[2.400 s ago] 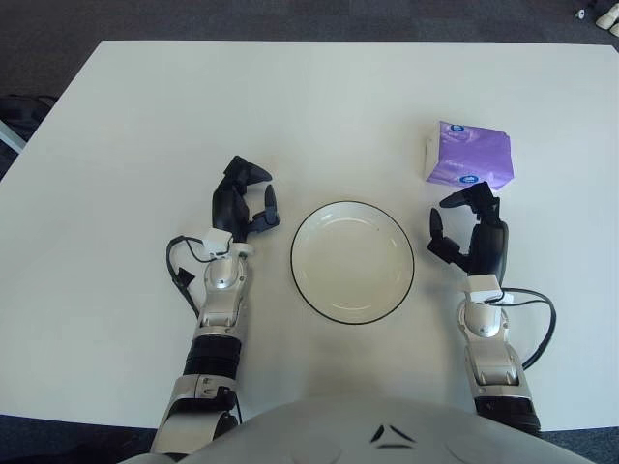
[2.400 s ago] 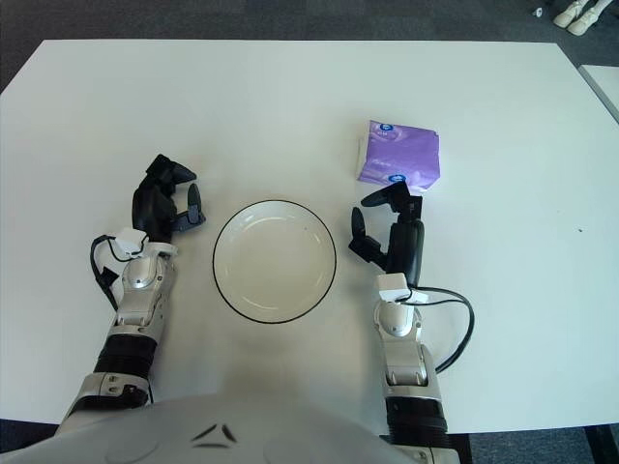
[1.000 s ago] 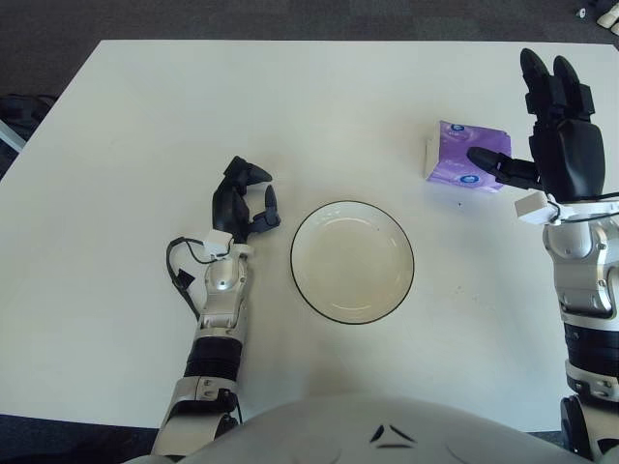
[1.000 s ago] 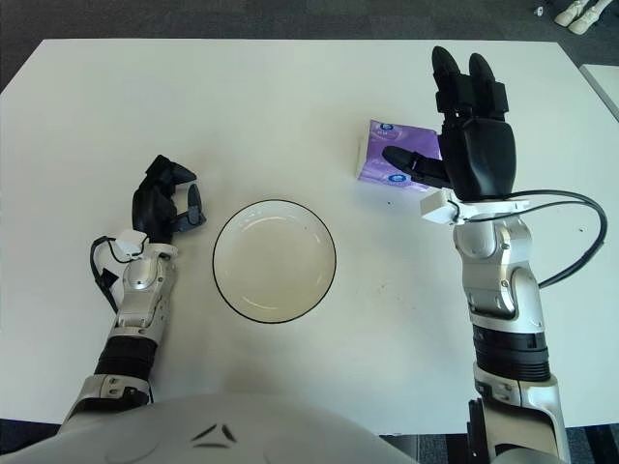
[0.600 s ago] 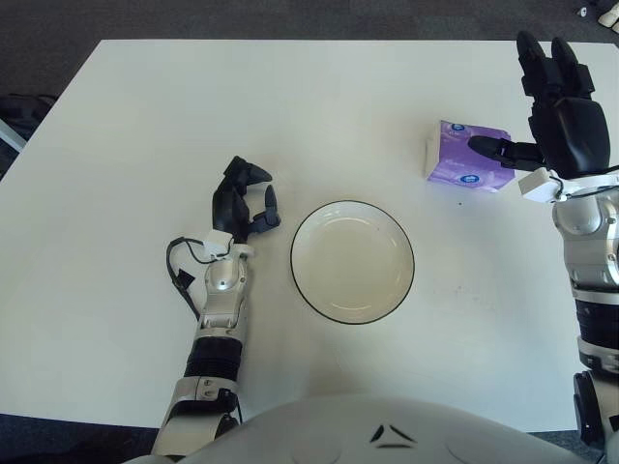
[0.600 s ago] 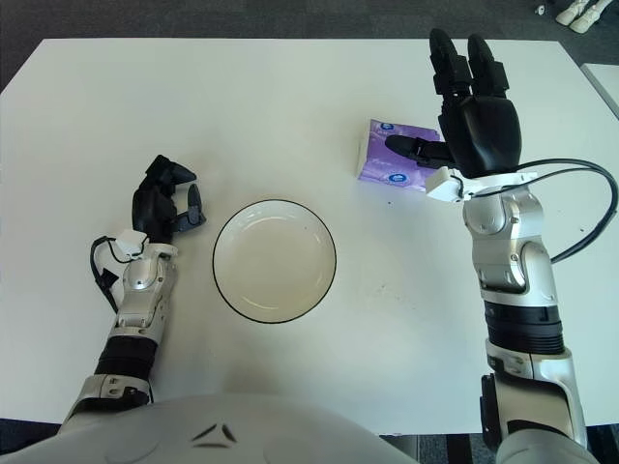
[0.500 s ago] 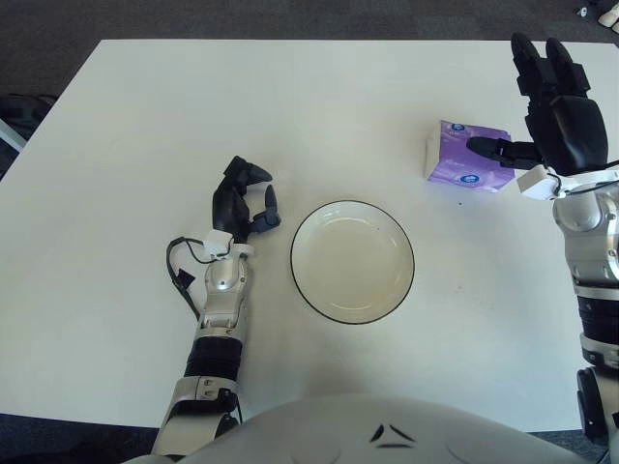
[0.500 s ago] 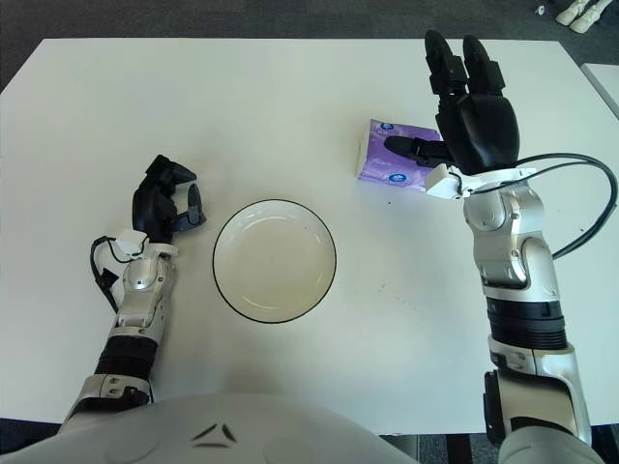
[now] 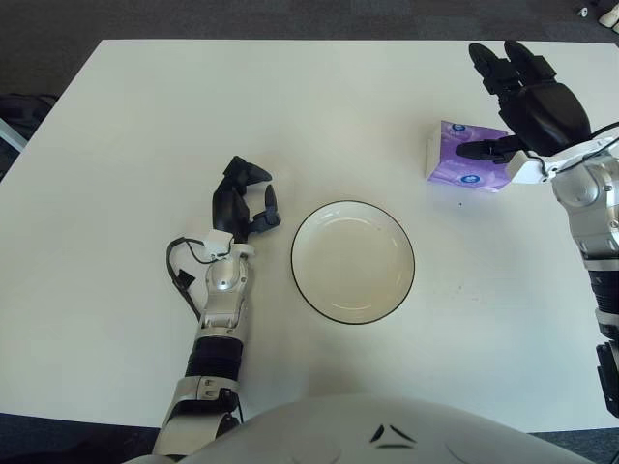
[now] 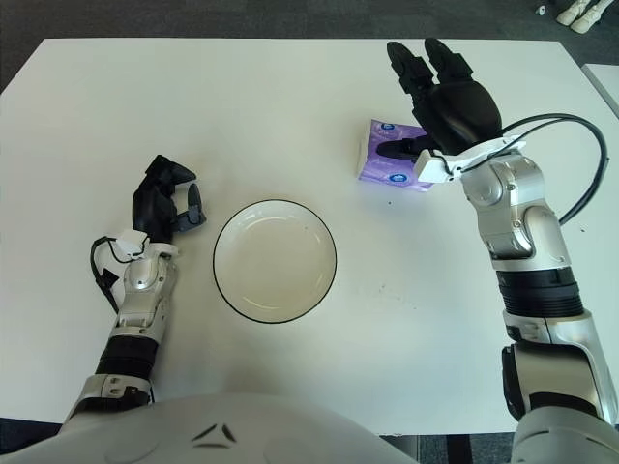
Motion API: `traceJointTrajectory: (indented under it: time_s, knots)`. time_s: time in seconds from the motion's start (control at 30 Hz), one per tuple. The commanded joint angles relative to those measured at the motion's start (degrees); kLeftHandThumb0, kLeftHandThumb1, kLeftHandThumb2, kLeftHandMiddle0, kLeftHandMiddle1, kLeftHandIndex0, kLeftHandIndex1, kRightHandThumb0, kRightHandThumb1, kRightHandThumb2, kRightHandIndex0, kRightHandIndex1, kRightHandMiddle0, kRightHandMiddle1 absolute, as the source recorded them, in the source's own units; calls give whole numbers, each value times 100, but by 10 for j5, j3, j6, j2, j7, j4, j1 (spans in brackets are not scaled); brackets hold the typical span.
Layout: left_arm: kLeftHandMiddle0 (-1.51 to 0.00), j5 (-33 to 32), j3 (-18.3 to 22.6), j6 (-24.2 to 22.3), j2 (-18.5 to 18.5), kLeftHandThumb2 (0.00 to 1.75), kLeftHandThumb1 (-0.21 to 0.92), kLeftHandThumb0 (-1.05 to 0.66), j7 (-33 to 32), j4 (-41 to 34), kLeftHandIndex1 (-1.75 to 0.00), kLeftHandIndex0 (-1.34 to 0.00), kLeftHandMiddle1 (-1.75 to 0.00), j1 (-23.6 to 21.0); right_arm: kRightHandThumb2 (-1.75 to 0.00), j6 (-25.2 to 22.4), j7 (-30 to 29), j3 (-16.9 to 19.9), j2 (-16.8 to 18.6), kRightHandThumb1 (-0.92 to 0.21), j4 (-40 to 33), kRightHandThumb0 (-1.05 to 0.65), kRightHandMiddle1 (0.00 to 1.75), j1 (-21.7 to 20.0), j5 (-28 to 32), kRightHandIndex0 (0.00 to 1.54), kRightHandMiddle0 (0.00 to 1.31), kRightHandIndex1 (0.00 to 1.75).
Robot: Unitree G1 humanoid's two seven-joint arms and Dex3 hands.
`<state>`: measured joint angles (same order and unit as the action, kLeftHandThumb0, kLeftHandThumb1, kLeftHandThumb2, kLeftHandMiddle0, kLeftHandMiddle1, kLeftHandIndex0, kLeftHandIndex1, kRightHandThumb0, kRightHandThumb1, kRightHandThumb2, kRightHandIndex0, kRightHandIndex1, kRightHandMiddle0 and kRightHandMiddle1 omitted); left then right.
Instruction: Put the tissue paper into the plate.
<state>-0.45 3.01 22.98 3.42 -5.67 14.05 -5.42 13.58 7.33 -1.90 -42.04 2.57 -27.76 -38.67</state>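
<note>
Purple tissue paper (image 9: 466, 156) under right hand (image 9: 530, 108)

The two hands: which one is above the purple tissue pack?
The right hand, fingers spread over the purple tissue pack. The left hand shows left of the plate.

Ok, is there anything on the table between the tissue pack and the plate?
Nothing: in both eye views only bare table separates the tissue pack from the plate.

A white table (image 9: 290, 116) stands on dark grey carpet (image 9: 290, 19).
</note>
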Motion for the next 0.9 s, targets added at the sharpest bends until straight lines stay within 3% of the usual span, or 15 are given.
traceJointTrajectory:
  time_s: [0.0, 0.3, 0.87]
  knots:
    - [-95, 10, -7, -29, 12, 127, 36, -47, -7, 61, -175, -57, -175, 59, -50, 38, -29, -28, -6, -69, 88, -105, 0, -24, -14, 0, 0, 0]
    - [-91, 7, -4, -28, 8, 126, 37, -46, -1, 59, -175, -57, -175, 59, -51, 102, -45, -53, -4, -66, 179, -105, 0, -58, 5, 0, 0, 0]
    - [-94, 5, -2, -23, 3, 127, 36, -47, 3, 58, -175, -58, -175, 59, -63, 87, -29, -86, 31, -57, 254, -105, 0, -68, 19, 0, 0, 0]
